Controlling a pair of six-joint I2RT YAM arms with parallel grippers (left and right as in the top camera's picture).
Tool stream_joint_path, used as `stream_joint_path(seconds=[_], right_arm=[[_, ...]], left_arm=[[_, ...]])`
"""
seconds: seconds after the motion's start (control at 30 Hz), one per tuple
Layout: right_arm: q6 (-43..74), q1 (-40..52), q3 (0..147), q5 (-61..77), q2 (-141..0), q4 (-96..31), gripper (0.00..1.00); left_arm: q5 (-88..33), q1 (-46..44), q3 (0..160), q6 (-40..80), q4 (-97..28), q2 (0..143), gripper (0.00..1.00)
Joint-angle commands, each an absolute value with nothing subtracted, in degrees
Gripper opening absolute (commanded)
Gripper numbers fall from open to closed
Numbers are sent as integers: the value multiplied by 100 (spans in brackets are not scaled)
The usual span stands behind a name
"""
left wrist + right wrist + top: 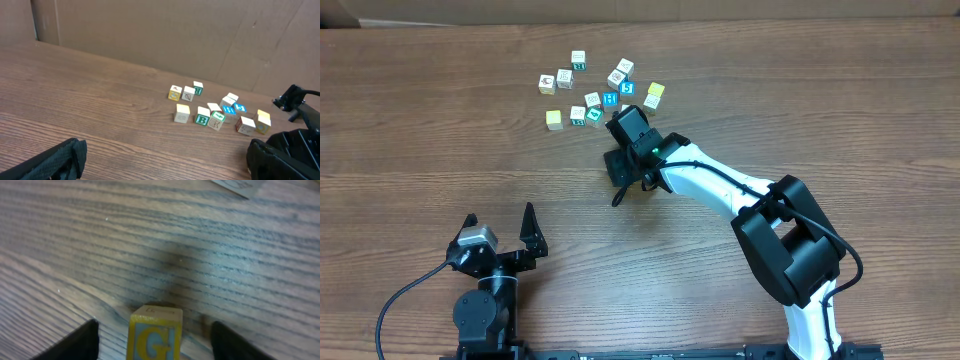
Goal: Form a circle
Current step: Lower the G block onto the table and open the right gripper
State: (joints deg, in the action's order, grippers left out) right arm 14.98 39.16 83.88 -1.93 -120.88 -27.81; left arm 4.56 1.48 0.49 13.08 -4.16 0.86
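The circle of tiny wooden alphabet cubes [565, 78] (two yellow, one white with a dark mark, one white-and-teal) sits loosely grouped at the far side of the brown wooden table [440, 160]. It lies just left of a larger scatter of similar cubes [610, 98]. On the near side of that scatter, the right gripper [154, 325] is spread around a yellow cube with a yellow G [155, 342] on blue, its fingers clear of it. The left gripper [500, 224] hovers wide open at the near left.

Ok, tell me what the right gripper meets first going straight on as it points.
The yellow G block, standing between the right gripper's open fingers; beyond it only bare table shows, though depth is unclear.
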Motion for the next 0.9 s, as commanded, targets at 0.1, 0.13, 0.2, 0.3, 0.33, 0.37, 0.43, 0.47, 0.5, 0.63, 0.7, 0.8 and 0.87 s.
stream_joint_path(seconds=[0.1,0.13,0.2,0.3,0.33,0.37,0.43,0.47,0.5,0.63,0.7,0.8,0.87], right_arm=[[1476,3935,8377,-250,-12088,-2727,78],[1479,3935,8399,-250,-12088,-2729,79],[1476,3935,8475,-250,-12086,-2759,79],[1474,3929,8654,-252,-12036,-2893,81],[1466,3924,8713,-252,-12005,-2943,81],[1452,3924,8799,-257,-11957,-3020,81],[1452,3916,8882,-255,-11876,-3079,81],[1452,3913,8903,-257,-11813,-3098,82],[1452,3913,8908,-257,-11747,-3098,82],[1452,3909,8908,-292,-11537,-3170,82],[1452,3898,8908,-346,-11469,-3234,82],[1452,3861,8908,-403,-11399,-3315,82],[1455,3817,8908,-401,-11340,-3336,82]], left_arm=[[447,119,32,1177,-410,27,100],[447,119,32,1177,-410,27,100],[447,119,32,1177,-410,27,100],[447,119,32,1177,-410,27,99],[447,119,32,1179,-410,27,99],[447,119,32,1179,-410,27,99],[447,119,30,1179,-410,27,99],[447,119,32,1177,-410,27,100],[447,119,30,1179,-408,27,100],[447,119,32,1179,-410,27,99],[445,119,32,1179,-410,27,99],[447,119,32,1179,-410,27,100],[445,119,32,1179,-410,27,99]])
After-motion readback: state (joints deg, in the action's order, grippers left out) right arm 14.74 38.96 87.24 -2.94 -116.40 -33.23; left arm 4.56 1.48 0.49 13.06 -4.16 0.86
